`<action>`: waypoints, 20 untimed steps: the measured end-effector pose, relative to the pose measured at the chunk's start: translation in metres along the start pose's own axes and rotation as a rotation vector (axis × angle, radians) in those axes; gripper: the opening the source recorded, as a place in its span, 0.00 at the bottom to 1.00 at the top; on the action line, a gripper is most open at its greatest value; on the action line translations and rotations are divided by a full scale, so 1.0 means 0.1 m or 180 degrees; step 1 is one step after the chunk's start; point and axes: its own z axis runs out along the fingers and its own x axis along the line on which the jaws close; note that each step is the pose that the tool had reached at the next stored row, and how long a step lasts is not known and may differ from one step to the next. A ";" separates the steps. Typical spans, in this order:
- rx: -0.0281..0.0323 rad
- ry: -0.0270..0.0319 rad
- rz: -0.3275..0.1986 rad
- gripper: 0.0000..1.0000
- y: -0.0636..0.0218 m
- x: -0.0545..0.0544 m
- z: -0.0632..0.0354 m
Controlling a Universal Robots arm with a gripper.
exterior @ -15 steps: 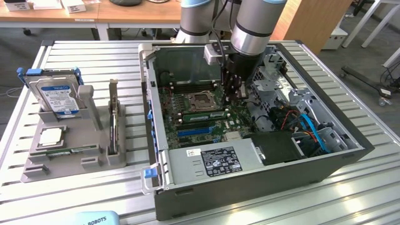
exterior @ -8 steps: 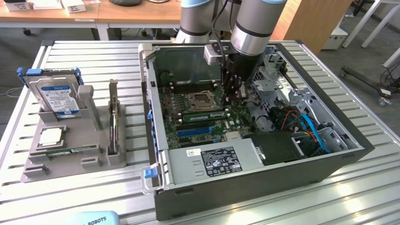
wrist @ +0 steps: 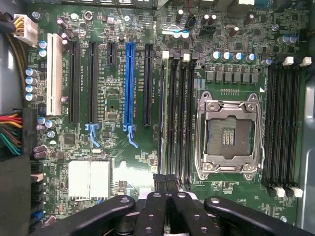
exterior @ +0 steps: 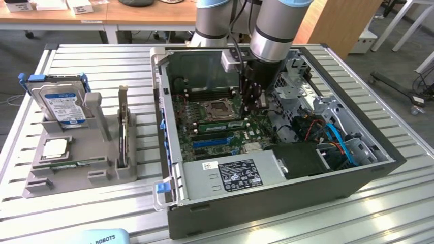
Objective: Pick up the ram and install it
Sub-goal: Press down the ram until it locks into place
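A ram [exterior: 220, 124], a long green stick, stands on edge in a memory slot beside the empty CPU socket [exterior: 218, 108] inside the open computer case. In the wrist view its thin top edge [wrist: 163, 118] runs along the slot nearest the expansion slots. My gripper [wrist: 166, 181] hangs over the near end of those memory slots with its black fingertips [wrist: 160, 180] pressed together and nothing between them. Whether the tips touch the ram I cannot tell. In the exterior view the gripper [exterior: 253, 104] reaches down into the case just beside the socket.
The open case [exterior: 169, 127] lies on a slatted table. At the exterior view's left, a grey tray [exterior: 40, 185] holds a hard drive [exterior: 62, 104], a silver CPU chip [exterior: 54, 147], a green stick [exterior: 73, 164] and an upright card [exterior: 123, 132]. Cables [exterior: 339, 140] and the power supply [exterior: 227, 175] crowd the case's near side.
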 end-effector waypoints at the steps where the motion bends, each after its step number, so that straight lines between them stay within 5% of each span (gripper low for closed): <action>1: 0.0000 0.0000 0.0000 0.10 0.000 0.00 0.008; 20: 0.0001 -0.0001 0.0045 0.10 -0.060 0.00 0.036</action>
